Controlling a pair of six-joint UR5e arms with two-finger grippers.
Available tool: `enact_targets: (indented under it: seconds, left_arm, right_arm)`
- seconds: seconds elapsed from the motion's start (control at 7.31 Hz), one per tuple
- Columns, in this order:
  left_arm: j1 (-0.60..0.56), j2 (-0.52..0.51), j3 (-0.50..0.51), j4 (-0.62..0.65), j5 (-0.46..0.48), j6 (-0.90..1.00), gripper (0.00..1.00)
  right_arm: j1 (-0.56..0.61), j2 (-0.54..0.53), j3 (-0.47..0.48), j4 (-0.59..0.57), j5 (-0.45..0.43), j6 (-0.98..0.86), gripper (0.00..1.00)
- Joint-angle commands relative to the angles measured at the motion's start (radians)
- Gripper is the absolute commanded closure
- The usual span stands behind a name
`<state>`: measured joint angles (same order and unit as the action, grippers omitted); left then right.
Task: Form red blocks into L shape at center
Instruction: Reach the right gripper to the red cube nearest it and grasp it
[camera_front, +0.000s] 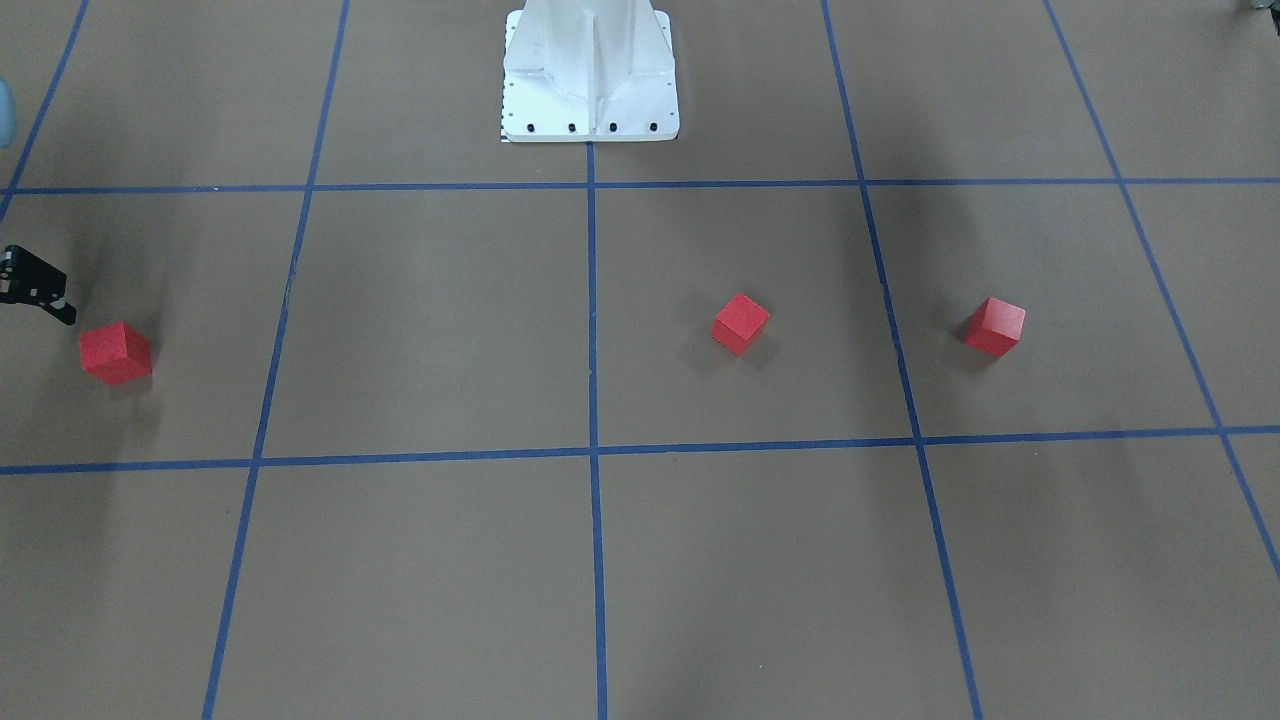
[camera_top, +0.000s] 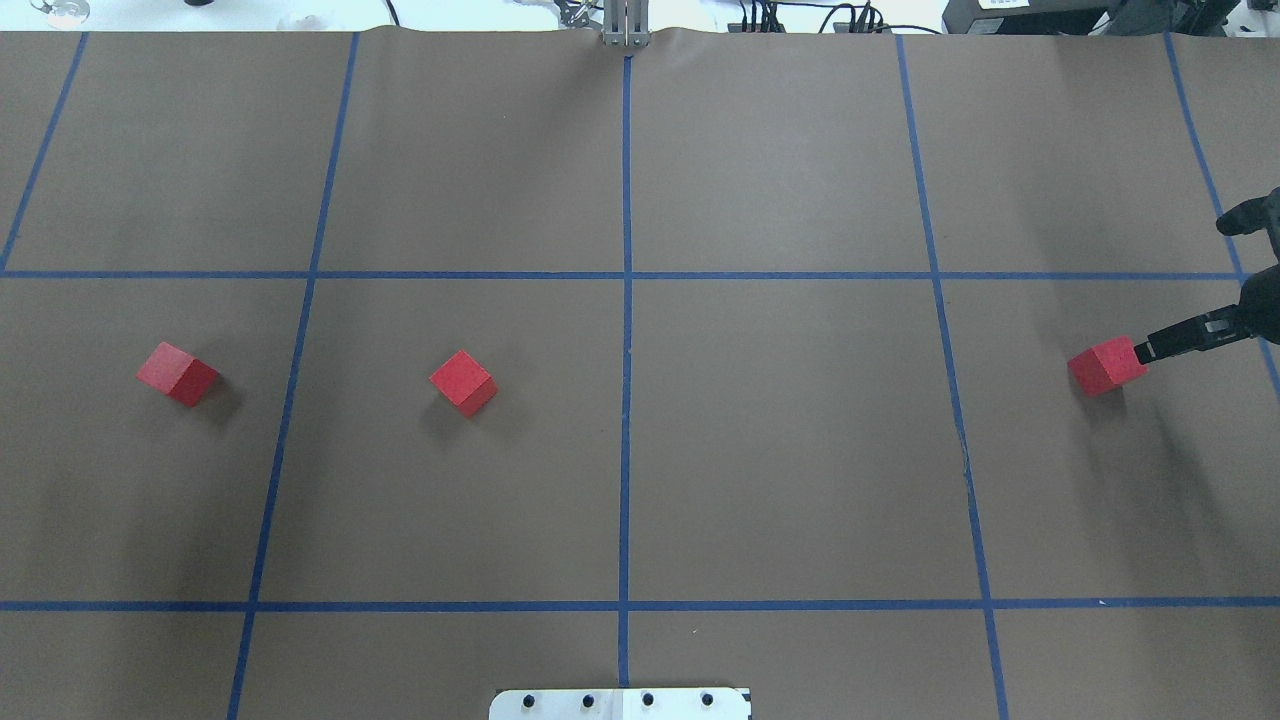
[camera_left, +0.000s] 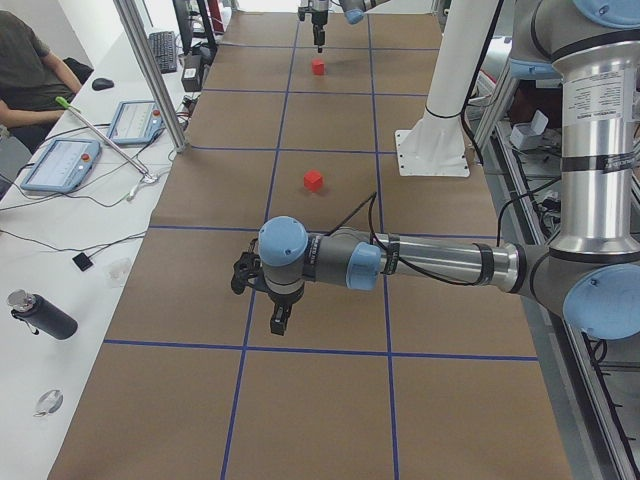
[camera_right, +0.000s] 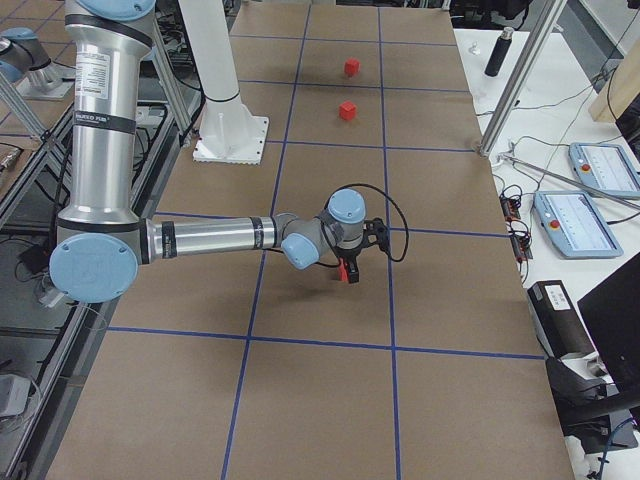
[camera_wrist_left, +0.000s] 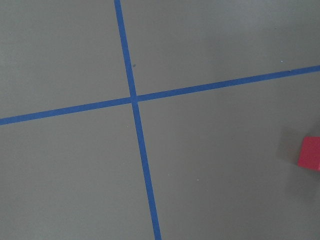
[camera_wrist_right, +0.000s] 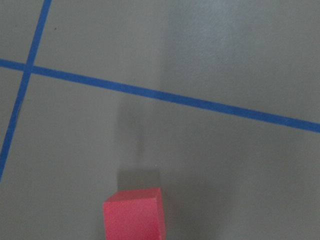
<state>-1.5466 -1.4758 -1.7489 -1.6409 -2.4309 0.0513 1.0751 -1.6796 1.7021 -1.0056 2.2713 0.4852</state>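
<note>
Three red blocks (camera_front: 740, 323) lie in the middle row of squares on the tabletop (camera_top: 800, 450), well apart from one another and none at the centre. Each is a small cube with matte, plain faces and crisp edges, so none has a long axis. The left block (camera_top: 178, 373) sits in the outer left square and the middle block (camera_top: 463, 382) in the square just left of the centre line. Both are turned so that a corner points toward the robot's side. The right block (camera_top: 1107, 366) sits in the outer right square, skewed only a little from the blue tape lines (camera_top: 626, 400). The tabletop is dull brown paper. The right tool (camera_top: 1160, 346) hangs just beside the right block's outer side. Only one black finger shows clearly, so I cannot tell whether it is open or closed. The left tool (camera_left: 279, 320) points down over a tape line, and its state cannot be told either.
</note>
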Motion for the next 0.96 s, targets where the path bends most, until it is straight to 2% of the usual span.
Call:
enact_targets:
  seconds: [0.0, 0.41, 0.55, 0.68, 0.82]
  left_arm:
    - [0.000, -0.001, 0.002, 0.000, 0.000, -0.001, 0.00]
    - [0.000, -0.001, 0.002, 0.000, 0.000, -0.001, 0.00]
    - [0.000, -0.001, 0.002, 0.000, 0.000, -0.001, 0.00]
    - [0.000, -0.001, -0.001, 0.000, -0.002, -0.001, 0.00]
    - [0.000, -0.001, -0.001, 0.000, -0.002, -0.001, 0.00]
  right_arm:
    - [-0.079, 0.018, -0.013, 0.012, -0.062, 0.013, 0.01]
    - [-0.095, 0.080, -0.107, 0.016, -0.064, 0.004, 0.04]
    - [-0.095, 0.080, -0.111, 0.019, -0.061, 0.007, 0.37]
    - [-0.090, 0.080, -0.111, 0.018, -0.055, 0.012, 0.99]
    - [-0.089, 0.078, -0.102, 0.016, -0.046, 0.013, 1.00]
